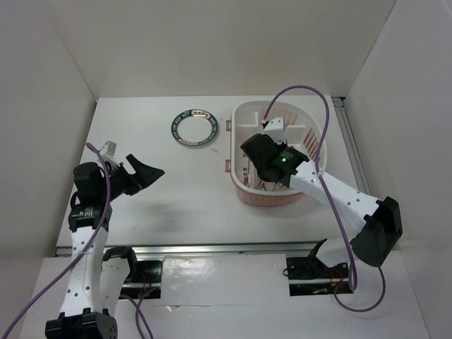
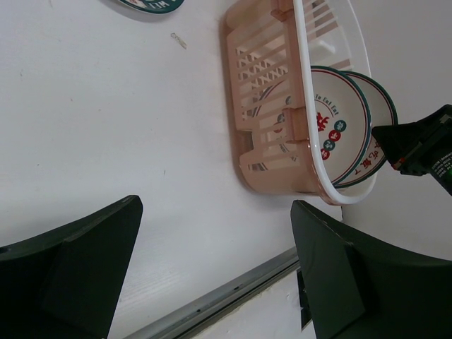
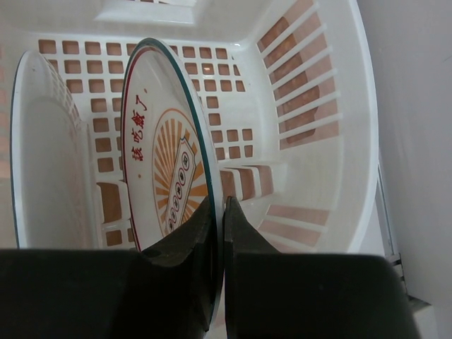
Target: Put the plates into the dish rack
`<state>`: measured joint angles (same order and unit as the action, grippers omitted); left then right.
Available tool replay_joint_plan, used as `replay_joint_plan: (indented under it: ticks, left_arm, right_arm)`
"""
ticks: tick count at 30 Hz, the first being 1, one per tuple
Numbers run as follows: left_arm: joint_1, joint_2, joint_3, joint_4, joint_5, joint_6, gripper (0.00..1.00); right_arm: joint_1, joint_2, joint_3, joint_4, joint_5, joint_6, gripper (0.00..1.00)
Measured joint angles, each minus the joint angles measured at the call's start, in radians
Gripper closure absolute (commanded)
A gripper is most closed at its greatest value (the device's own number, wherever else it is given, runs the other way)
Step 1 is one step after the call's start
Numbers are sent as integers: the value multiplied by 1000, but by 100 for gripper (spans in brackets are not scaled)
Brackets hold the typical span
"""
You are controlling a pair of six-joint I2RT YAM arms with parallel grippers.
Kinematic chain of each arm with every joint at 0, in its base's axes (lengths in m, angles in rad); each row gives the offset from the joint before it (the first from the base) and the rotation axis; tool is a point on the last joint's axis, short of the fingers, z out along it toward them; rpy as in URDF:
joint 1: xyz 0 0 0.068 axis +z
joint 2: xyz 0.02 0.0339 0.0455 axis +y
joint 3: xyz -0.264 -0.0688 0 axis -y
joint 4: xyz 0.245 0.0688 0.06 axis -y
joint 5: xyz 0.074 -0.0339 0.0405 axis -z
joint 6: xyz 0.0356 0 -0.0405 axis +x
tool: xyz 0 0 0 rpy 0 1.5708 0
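Two plates [image 2: 328, 116] in dish rack [image 3: 332, 141], right hand [image 3: 220, 205] pinching orange-centred plate [image 3: 166, 169]

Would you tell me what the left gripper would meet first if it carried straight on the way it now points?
Probably the dish rack's pink outer wall, which sits ahead of the open left gripper; bare table lies between, though depth is uncertain.

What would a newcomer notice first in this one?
The right tool is down inside the pink dish rack, shut on the rim of an upright orange-centred plate, with a second plate standing beside it. A teal-ringed plate lies flat on the table left of the rack, and the left tool hangs open, holding nothing.
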<state>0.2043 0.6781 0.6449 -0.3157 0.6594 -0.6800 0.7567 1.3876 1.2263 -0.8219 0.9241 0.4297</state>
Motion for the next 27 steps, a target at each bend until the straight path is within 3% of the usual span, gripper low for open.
replay_joint_plan:
  ticks: [8, 15, 20, 24, 27]
  left_arm:
    - [8, 0, 0, 0, 6, 0, 0]
    - [25, 0, 0, 0, 19, 0, 0]
    - [25, 2, 0, 0, 26, 0, 0]
    - [24, 13, -4, 1, 25, 0, 0]
    - [25, 32, -10, 2, 15, -2, 0]
  right_arm:
    - [25, 2, -8, 6, -1, 26, 52]
    - [61, 7, -3, -12, 5, 63, 34]
    - [94, 34, 61, -89, 37, 115, 9]
    - [119, 38, 145, -193, 68, 177, 0]
    - [143, 23, 197, -242, 84, 206, 0]
